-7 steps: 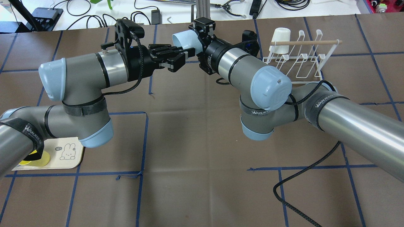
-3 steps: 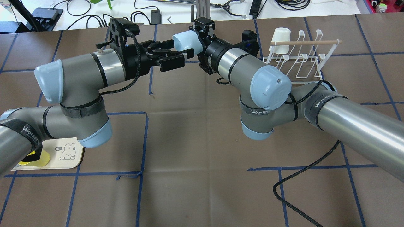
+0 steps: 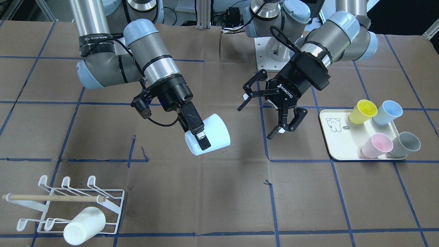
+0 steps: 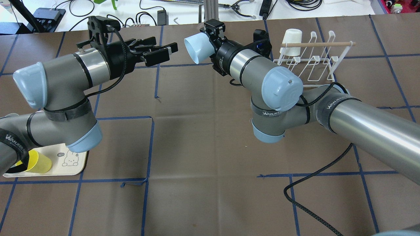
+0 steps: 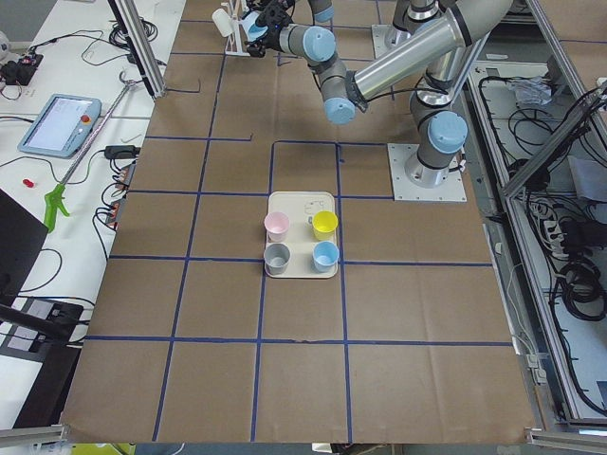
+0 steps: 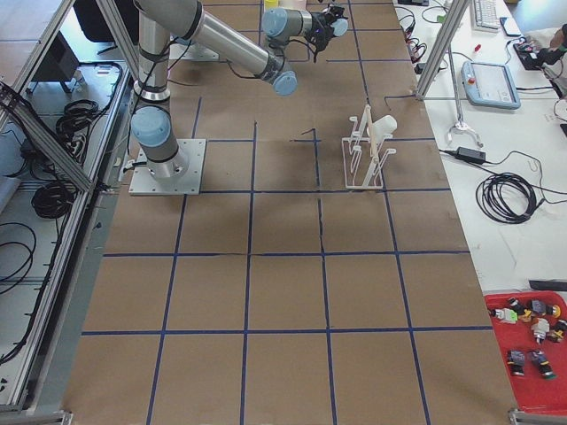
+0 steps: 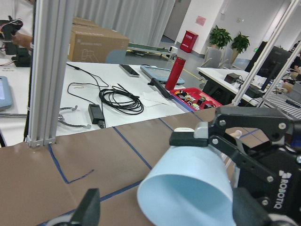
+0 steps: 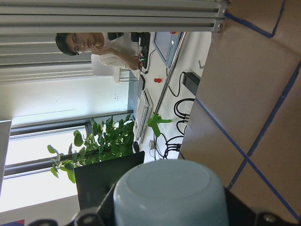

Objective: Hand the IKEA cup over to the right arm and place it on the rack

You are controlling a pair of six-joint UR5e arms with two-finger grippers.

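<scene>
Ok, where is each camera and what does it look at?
Front-facing: across the table, facing the robot; left arm, right arm, right gripper holding the blue cup.
Overhead: behind the robot's shoulders, looking down; both arms, rack.
Exterior left: table's left end; tray near, arms far.
Exterior right: table's right end; rack, arms far.
Left wrist: faces the cup's mouth, between left gripper's fingertips.
Right wrist: sees the cup's base, own fingers beside.
Both wrist views share that cup.

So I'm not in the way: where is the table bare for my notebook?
Bare: the table between the rack and the tray, along the edge opposite the robot's base. Crowded: the tray, with four cups on it.
</scene>
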